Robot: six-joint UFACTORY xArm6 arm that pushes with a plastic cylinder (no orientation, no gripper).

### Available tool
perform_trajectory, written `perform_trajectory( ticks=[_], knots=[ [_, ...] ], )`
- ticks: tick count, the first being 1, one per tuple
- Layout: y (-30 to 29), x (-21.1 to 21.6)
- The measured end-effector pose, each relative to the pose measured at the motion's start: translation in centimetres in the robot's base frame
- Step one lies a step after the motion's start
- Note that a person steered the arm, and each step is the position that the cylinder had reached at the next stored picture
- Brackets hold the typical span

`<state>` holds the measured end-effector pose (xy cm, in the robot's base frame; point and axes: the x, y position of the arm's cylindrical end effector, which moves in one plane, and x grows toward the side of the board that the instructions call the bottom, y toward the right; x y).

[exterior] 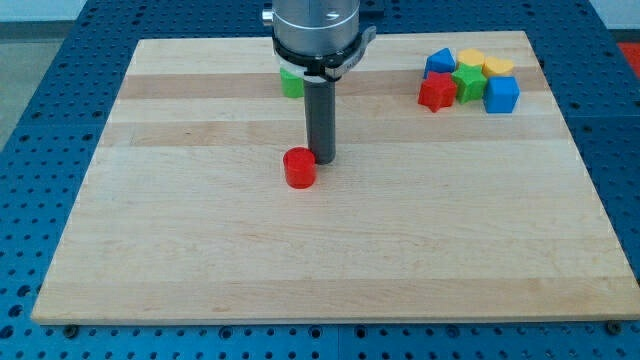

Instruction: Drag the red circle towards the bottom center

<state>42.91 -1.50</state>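
Red is what I look for first: the red circle, a short round block, sits on the pale wooden board a little left of the view's middle and roughly halfway between the view's top and bottom. My tip stands just beside it, at its upper right edge, so close that I cannot tell whether the two touch. The dark rod rises straight up from there to the grey arm housing at the view's top. This rig carries no pincer, only the rod, and it has hold of nothing. Behind the rod, near the top edge of the board, a green block peeks out, partly hidden by the housing, so I cannot make out its shape. Well apart, in the view's top right corner, a tight cluster gathers: a red star-like block, a green block touching it, a blue cube on the right, a second blue block and two yellow blocks behind. A blue perforated table surrounds the board.
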Motion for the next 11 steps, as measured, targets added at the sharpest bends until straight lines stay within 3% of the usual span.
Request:
perform_trajectory(
  ticks=[2,5,9,11],
  knots=[
    [-3.1,-1.9],
    [-2.4,4.4],
    [-2.3,9.4],
    [-0.4,7.3]
  ],
)
